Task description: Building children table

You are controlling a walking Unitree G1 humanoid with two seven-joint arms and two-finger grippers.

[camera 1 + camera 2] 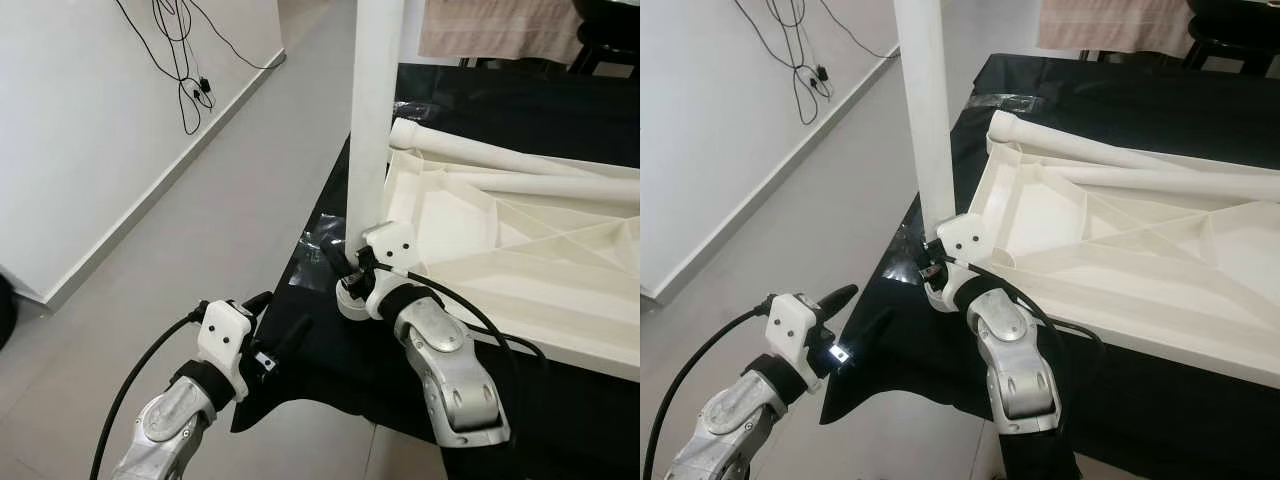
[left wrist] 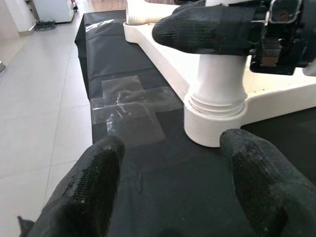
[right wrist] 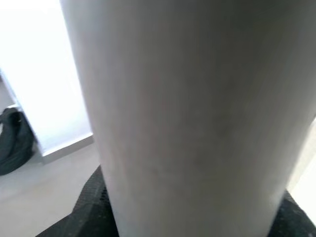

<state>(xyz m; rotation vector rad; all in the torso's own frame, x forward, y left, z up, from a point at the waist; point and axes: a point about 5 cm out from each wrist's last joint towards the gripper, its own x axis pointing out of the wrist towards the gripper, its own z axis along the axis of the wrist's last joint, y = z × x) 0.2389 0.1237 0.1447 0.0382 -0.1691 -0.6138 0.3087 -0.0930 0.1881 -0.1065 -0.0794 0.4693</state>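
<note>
A: What do we have under us?

B: We see a white plastic tabletop (image 1: 1160, 260) lying upside down on a black sheet (image 1: 330, 350) spread over a work table (image 1: 200, 240). Its ribbed underside faces up. 1 white table leg (image 1: 375, 110) stands upright in the corner socket (image 2: 215, 123) nearest us, and 2 more legs (image 1: 1110, 152) lie flat across the tabletop.

A: And our right gripper (image 1: 352, 262)?

B: It sits at the base of the upright leg, just above the socket. Its 2 black fingers (image 2: 207, 29) are clenched around the leg, 1 on each side; in the right wrist view the leg's white wall runs across nearly the whole frame, with black fingertips at the lower corners.

A: The left gripper (image 1: 278, 325)?

B: It hovers low over the near edge of the black sheet, to the left of the socket and apart from it. Its fingers (image 2: 94, 182) are spread and grasp nothing. Through the left wrist view we look between them straight at the socket and the leg's ridged collar.

A: Anything else around?

B: Clear tape (image 2: 131, 106) is stuck in a cross on the sheet beside the socket. A white wall (image 1: 90, 110) runs along our left, with black cables (image 1: 185, 60) hanging down it. A beige cloth (image 1: 495, 30) hangs at the far end, beyond the sheet.
</note>
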